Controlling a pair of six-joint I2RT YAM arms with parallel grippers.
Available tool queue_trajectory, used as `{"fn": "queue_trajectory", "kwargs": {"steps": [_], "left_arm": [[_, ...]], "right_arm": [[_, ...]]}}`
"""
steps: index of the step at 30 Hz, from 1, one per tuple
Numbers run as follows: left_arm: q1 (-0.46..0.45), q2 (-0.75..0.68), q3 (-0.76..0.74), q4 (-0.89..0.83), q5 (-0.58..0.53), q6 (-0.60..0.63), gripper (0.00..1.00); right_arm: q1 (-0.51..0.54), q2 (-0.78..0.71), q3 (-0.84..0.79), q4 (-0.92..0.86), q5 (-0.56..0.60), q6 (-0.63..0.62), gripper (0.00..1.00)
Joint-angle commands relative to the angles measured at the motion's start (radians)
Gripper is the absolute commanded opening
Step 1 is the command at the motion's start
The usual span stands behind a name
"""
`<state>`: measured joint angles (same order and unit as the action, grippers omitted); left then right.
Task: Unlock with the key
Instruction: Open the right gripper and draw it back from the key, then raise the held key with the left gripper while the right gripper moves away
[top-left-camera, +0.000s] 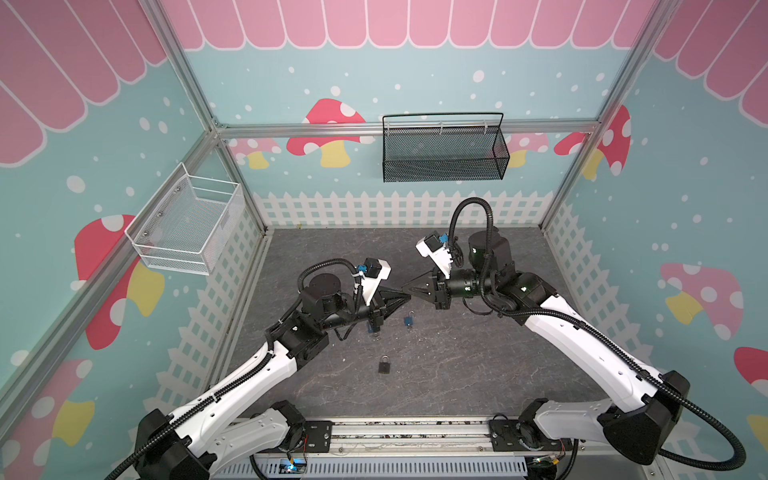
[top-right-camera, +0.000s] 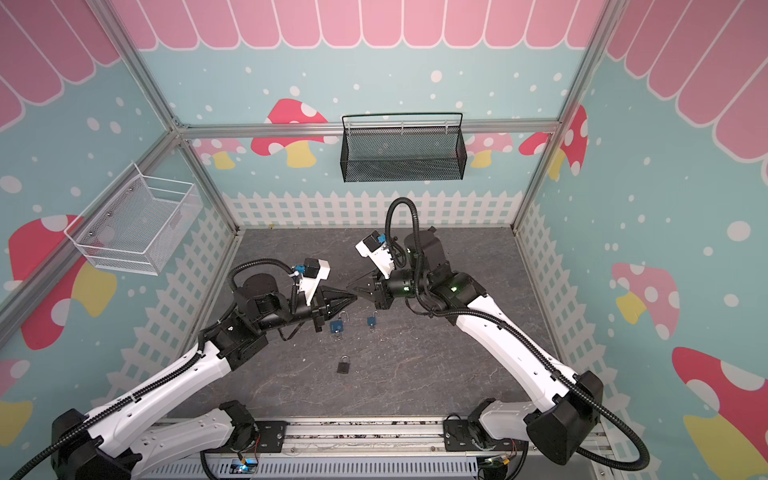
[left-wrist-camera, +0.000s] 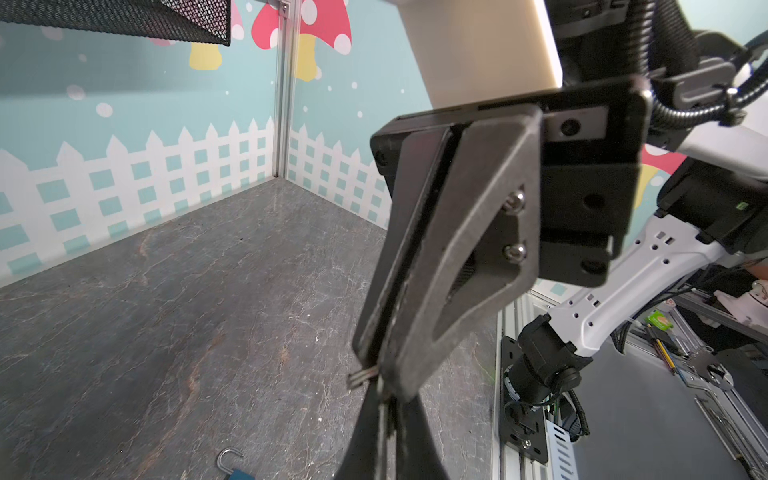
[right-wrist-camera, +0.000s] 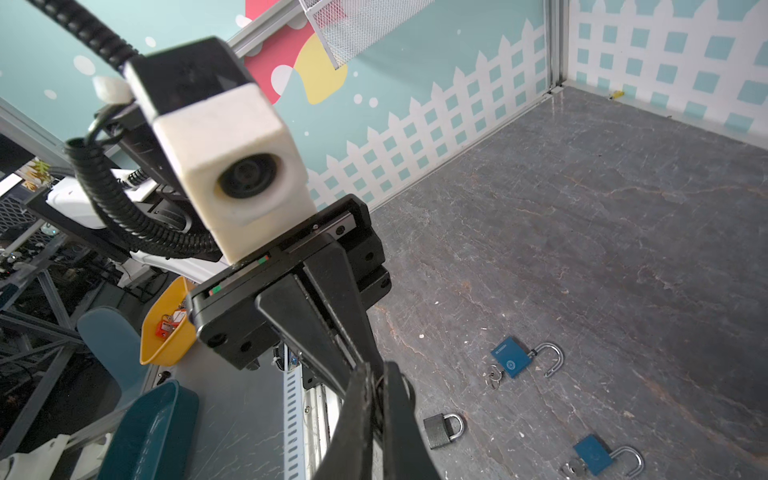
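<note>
Clearance over the counter (top-left-camera: 478, 374), both top views. The left end effector (top-left-camera: 404, 296) and right end effector (top-left-camera: 408, 287) meet tip to tip above its middle, closing the gap between the arms. Below them lie a blue padlock (top-left-camera: 409, 321) and a second blue padlock (top-right-camera: 337, 326), shackles open; a black padlock (top-left-camera: 384, 365) lies nearer the front. Rear strip and right side are bare. A black mesh basket (top-left-camera: 444, 153) and white mesh basket (top-left-camera: 187, 226) hang from the walls, well above

White-shelled arms (top-left-camera: 249, 386), black joints (top-left-camera: 326, 286), ribbed cables (right-wrist-camera: 99, 183); black triangular left tool (top-left-camera: 407, 296) and right tool (top-left-camera: 404, 288).
</note>
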<state>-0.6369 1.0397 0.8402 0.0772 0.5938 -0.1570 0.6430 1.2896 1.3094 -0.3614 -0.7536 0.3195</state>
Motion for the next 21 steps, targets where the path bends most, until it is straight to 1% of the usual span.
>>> {"fn": "queue_trajectory", "kwargs": {"steps": [1,6,11,16,18,21], "left_arm": [[-0.001,0.009,0.064,0.033,0.065,0.014,0.00],[-0.002,0.018,0.076,0.030,0.080,0.010,0.00],[0.000,0.013,0.082,0.015,0.078,0.005,0.00],[-0.001,0.005,0.079,0.016,0.067,-0.004,0.00],[0.000,0.004,0.079,0.013,0.057,-0.007,0.04],[0.000,0.003,0.083,0.000,0.048,-0.004,0.12]], "right_arm": [[0.000,-0.007,-0.025,-0.001,-0.027,-0.007,0.01],[-0.003,-0.013,-0.027,0.019,-0.025,0.000,0.00],[-0.006,-0.033,-0.038,0.040,0.034,0.008,0.00],[-0.008,-0.044,-0.065,0.101,0.037,0.056,0.00],[-0.008,-0.045,-0.067,0.112,0.064,0.075,0.00],[-0.008,-0.064,-0.089,0.173,0.080,0.112,0.00]]}}
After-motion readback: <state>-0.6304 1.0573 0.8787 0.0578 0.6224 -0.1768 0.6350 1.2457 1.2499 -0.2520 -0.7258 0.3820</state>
